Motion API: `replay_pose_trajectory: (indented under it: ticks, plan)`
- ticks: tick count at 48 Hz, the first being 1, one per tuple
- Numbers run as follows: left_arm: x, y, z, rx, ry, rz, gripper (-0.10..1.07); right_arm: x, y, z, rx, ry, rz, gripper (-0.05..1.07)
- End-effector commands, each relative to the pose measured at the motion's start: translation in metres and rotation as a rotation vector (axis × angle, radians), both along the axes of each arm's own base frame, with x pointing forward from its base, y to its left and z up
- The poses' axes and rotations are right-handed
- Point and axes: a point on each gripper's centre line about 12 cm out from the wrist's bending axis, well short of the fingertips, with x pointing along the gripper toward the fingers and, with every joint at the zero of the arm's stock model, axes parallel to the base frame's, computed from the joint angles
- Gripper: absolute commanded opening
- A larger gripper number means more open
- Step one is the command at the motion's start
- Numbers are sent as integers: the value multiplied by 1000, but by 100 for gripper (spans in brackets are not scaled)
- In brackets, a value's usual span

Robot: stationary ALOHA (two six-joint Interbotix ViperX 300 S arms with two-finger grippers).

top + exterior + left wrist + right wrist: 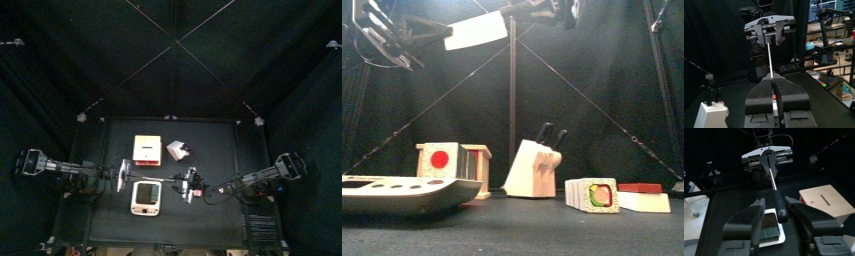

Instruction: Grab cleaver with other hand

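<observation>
**Cleaver held aloft between the two grippers, above the table.**

The cleaver (476, 32) is raised high over the table (529, 225). Its pale blade is seen flat from the front but only as a thin edge-on line in the left wrist view (771, 60). The left gripper (774, 87) is shown with its jaws pressed together on the blade's end. The right gripper (779, 210) is shown with its jaws spread to either side of the dark handle, a gap visible on one side only. In the front view both grippers are partly cut off at the upper edge. From above, the cleaver is seen as a thin line between the grippers. A knife block (532, 168) stands below.
</observation>
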Motion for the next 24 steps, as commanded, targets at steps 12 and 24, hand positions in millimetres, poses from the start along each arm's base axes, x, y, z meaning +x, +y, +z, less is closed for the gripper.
replay_pose_trajectory:
  ticks: [12, 24]
  plan:
    - [0, 1, 2, -2, -6, 3, 26, -5, -1, 6, 29, -12, -8, 104]
    - [-1, 1, 1, -3, -5, 4, 26, -7, -2, 3, 39, -3, -17, 104]
